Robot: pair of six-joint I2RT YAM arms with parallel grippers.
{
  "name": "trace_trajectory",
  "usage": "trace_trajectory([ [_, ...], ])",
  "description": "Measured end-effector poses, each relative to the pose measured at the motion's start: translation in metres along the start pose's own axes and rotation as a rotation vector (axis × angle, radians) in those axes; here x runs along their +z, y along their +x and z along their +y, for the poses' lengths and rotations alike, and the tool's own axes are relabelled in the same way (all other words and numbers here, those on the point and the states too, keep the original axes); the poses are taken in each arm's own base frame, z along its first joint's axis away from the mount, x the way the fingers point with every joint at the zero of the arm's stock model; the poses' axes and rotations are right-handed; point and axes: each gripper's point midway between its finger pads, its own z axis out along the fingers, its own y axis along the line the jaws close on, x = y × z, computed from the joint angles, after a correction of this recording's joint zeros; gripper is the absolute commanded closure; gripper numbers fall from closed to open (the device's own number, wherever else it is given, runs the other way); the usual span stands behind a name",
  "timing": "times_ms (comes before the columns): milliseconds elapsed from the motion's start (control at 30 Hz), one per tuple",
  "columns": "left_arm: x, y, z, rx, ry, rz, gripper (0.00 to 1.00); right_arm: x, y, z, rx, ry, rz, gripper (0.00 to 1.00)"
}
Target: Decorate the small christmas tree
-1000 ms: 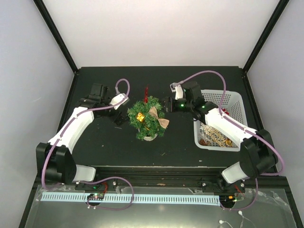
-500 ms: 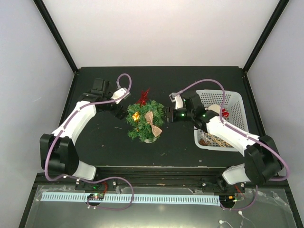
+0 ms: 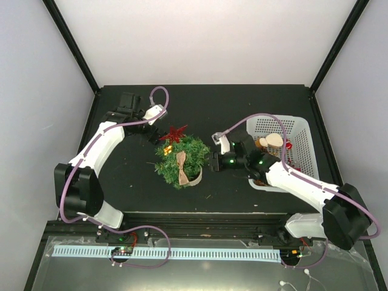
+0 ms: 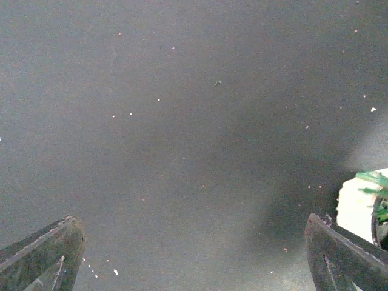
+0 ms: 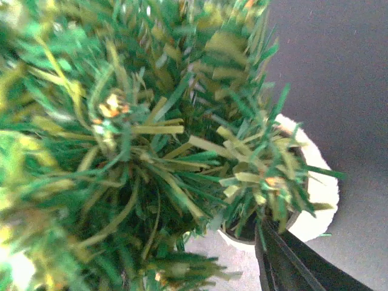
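Observation:
The small christmas tree point(image 3: 180, 159) stands mid-table in its white pot point(image 3: 196, 177), with a red star point(image 3: 174, 133) on top and a burlap bow point(image 3: 180, 168) on its near side. My left gripper point(image 3: 158, 131) is open and empty just behind and left of the tree. In the left wrist view its jaws point(image 4: 193, 219) are wide apart over bare table, with the pot point(image 4: 356, 203) at the right edge. My right gripper point(image 3: 212, 162) is pressed into the tree's right side. Needles point(image 5: 151, 151) fill the right wrist view. One finger point(image 5: 291, 260) lies by the pot point(image 5: 316, 194); the other is hidden.
A white basket point(image 3: 306, 130) at the right holds several ornaments, among them a pale wooden piece point(image 3: 273, 140) and a red one point(image 3: 288, 145). Black frame posts and the table's back edge bound the area. The right arm lies across the basket's near left corner.
The tree has turned: the bow swung from its right side to the near side, and the star shifted left and nearer. My right gripper moved nearer along the tree, my left gripper moved back.

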Motion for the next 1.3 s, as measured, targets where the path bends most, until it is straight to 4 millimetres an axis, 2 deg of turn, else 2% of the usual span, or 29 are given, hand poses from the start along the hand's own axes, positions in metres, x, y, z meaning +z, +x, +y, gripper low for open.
trace_trajectory([
  [167,0.001,0.003,0.004,-0.002,-0.023,0.016,0.01,0.006,0.024,0.002,0.015,0.000,0.046,0.47],
  [333,-0.003,0.008,0.016,-0.001,-0.086,0.040,0.01,0.003,0.032,0.004,0.022,0.001,0.048,0.47],
  [500,-0.026,0.013,0.026,0.005,-0.154,0.025,0.01,0.000,0.032,0.010,0.017,-0.007,0.039,0.47],
  [633,-0.048,0.020,0.032,0.011,-0.208,0.012,0.01,0.000,0.042,0.022,-0.010,-0.015,0.056,0.47],
  [800,-0.057,0.025,0.028,0.018,-0.219,0.010,0.01,-0.002,0.058,0.035,-0.040,-0.020,0.083,0.47],
  [1000,-0.058,0.032,0.022,0.016,-0.210,0.020,0.01,-0.005,0.076,0.033,-0.032,-0.001,0.108,0.44],
  [1200,-0.063,0.039,0.015,0.014,-0.206,0.024,0.01,-0.014,0.083,0.037,-0.036,0.006,0.101,0.38],
  [1300,-0.066,0.041,0.012,0.015,-0.208,0.021,0.01,-0.025,0.081,0.037,-0.041,0.031,0.078,0.35],
])
